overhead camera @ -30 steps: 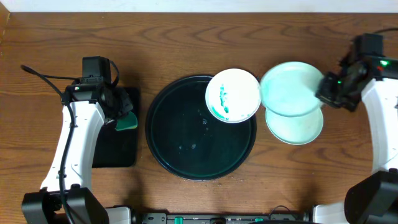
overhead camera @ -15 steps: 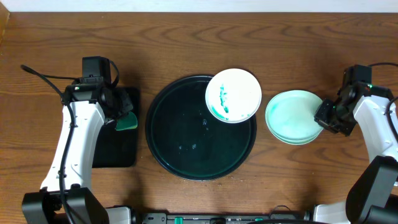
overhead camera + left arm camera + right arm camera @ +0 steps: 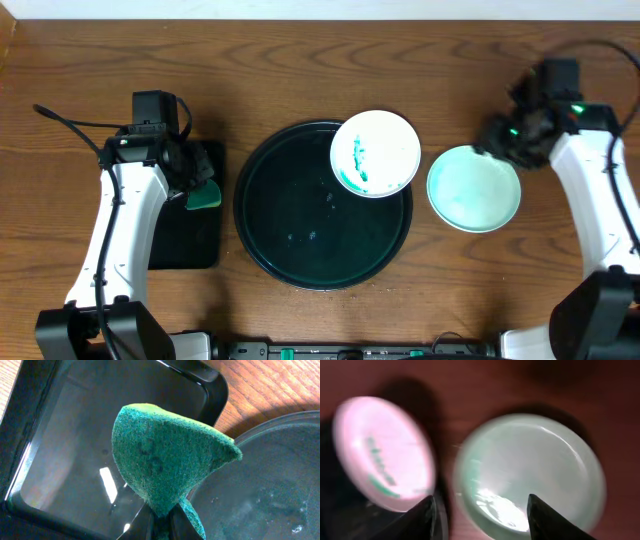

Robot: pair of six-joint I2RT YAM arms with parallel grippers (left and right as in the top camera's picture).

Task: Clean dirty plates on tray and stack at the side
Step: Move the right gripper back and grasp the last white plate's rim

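Observation:
One white plate (image 3: 375,153) smeared with green streaks rests on the upper right rim of the round dark tray (image 3: 300,250). The right wrist view shows this plate (image 3: 382,452) at the left. To the tray's right, clean pale plates (image 3: 474,190) lie stacked on the table, and they fill the middle of the right wrist view (image 3: 530,470). My right gripper (image 3: 493,142) hovers over the stack's far edge. It is open (image 3: 482,517) with nothing between its fingers. My left gripper (image 3: 162,527) is shut on a green sponge (image 3: 165,460) above the rectangular tray.
A rectangular black tray (image 3: 185,240) lies left of the round tray, under my left gripper (image 3: 203,190). Bare wooden table (image 3: 300,70) surrounds everything. The round tray's rim (image 3: 270,435) shows at the right of the left wrist view.
My right gripper lowered a clean plate onto the stack, opened and let it go, then rose and drew back toward the far side. The left arm has not moved.

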